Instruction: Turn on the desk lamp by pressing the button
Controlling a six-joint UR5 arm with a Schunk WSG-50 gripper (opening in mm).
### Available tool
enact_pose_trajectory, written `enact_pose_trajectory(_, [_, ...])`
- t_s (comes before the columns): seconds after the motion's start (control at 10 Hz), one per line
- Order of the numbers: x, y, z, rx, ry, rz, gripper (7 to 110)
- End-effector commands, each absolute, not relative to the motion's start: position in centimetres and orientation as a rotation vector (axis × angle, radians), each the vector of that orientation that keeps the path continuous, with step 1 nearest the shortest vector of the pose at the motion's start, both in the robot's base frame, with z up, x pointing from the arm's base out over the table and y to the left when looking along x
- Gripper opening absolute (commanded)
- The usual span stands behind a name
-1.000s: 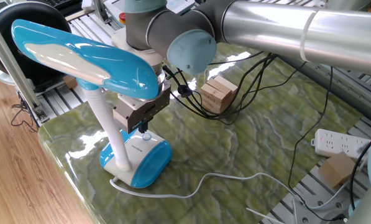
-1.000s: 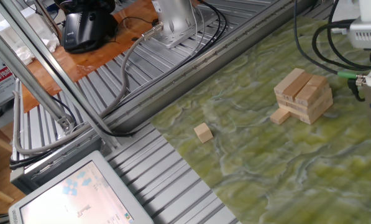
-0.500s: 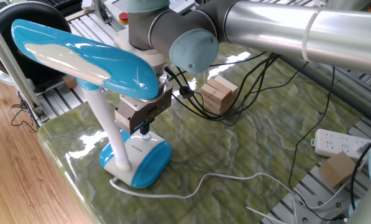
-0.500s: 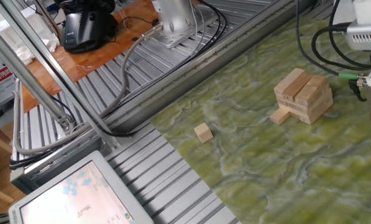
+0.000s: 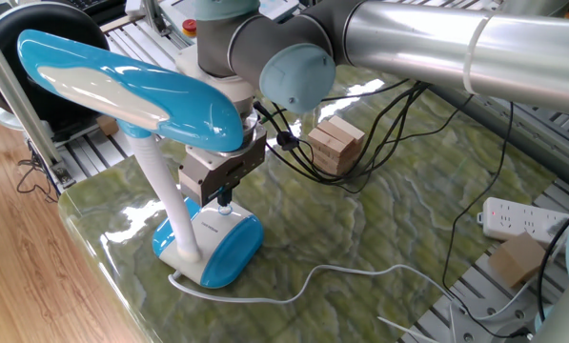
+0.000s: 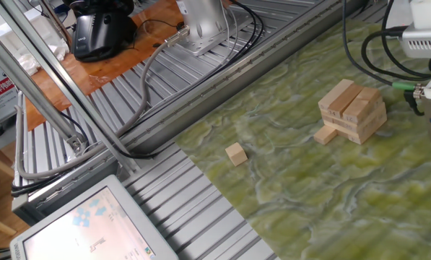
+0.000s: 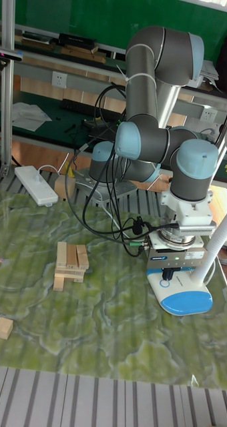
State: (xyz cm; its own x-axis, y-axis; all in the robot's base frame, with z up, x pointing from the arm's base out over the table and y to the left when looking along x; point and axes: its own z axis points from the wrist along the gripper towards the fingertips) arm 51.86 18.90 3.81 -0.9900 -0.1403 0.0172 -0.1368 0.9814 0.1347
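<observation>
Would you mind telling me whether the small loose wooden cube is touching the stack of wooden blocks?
No, in the other fixed view the small wooden cube lies apart from the stack of wooden blocks, with bare green table surface between them.

Green marbled tabletop (image 7: 93, 333) with glossy glare, ribbed metal frame (image 6: 201, 217) around its edge, wooden floor (image 5: 27, 276) below, green wall (image 7: 73, 20) behind a cluttered workbench (image 7: 53, 110), wall socket (image 7: 59, 81), upright metal post (image 7: 7, 87), touchscreen (image 6: 85, 231) at one corner
</observation>
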Motion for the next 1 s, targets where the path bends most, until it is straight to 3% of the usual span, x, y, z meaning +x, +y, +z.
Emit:
enact_pose_trajectory(0.0, [52.0, 19.0, 4.0, 0.205, -3.102, -0.222, 7])
enact_pose_trajectory(0.6, [51.5, 19.0, 4.0, 0.181, -3.086, -0.222, 7])
enact_pose_trajectory(0.9, [53.7, 19.0, 4.0, 0.259, -3.172, -0.216, 7])
